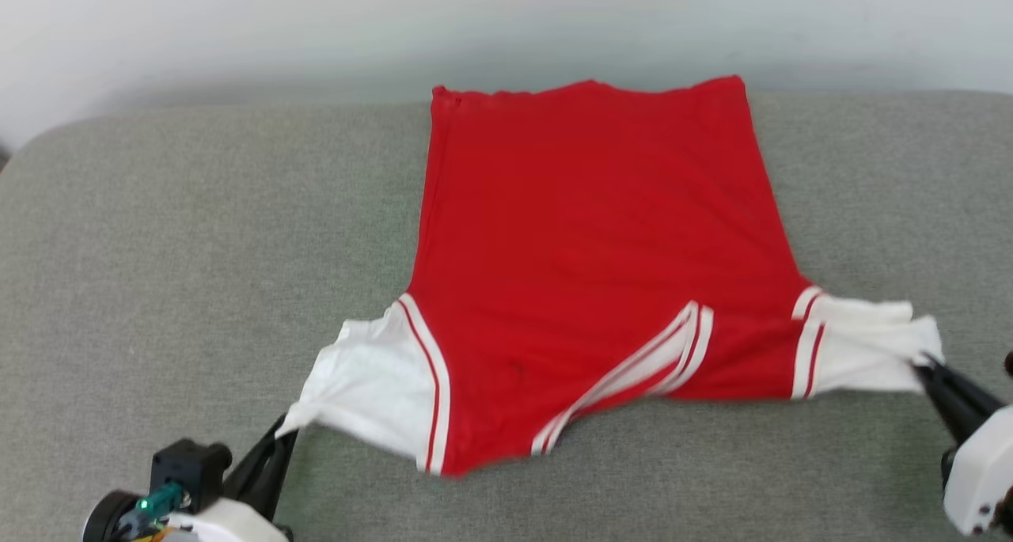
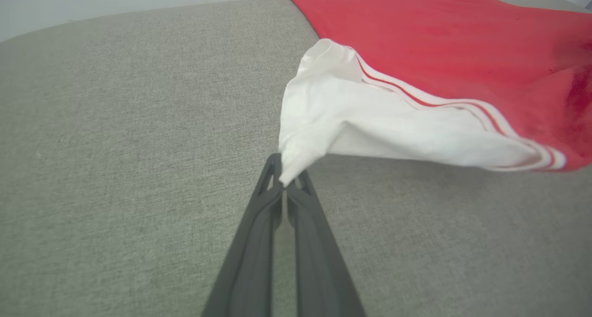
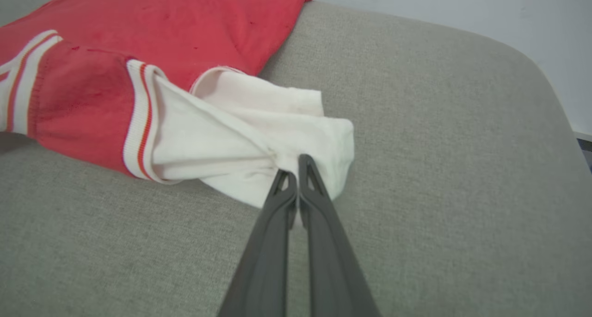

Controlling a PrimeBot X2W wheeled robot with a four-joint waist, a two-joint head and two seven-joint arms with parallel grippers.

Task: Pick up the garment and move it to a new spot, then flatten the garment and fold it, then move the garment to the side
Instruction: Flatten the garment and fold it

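Observation:
The garment (image 1: pixel 593 233) is a red shirt with white sleeves and red-and-white striped trim, spread front side up on the grey cushion (image 1: pixel 158 249), hem at the far side. My left gripper (image 1: pixel 286 430) is shut on the tip of the white sleeve (image 2: pixel 351 118) at the near left, lifting it slightly; its own wrist view shows the left gripper (image 2: pixel 286 176) pinching the cloth. My right gripper (image 1: pixel 924 365) is shut on the bunched white sleeve (image 3: pixel 259 136) at the near right, the right gripper (image 3: pixel 293 162) clamped on its edge. The collar trim (image 1: pixel 633 368) lies folded near the front.
The grey cushion has bare fabric to the left of the garment (image 1: pixel 198 233) and to the right (image 1: pixel 894 202). A pale wall (image 1: pixel 506 20) runs along the cushion's far edge. The cushion's rounded corner (image 3: pixel 522 62) drops off at the right.

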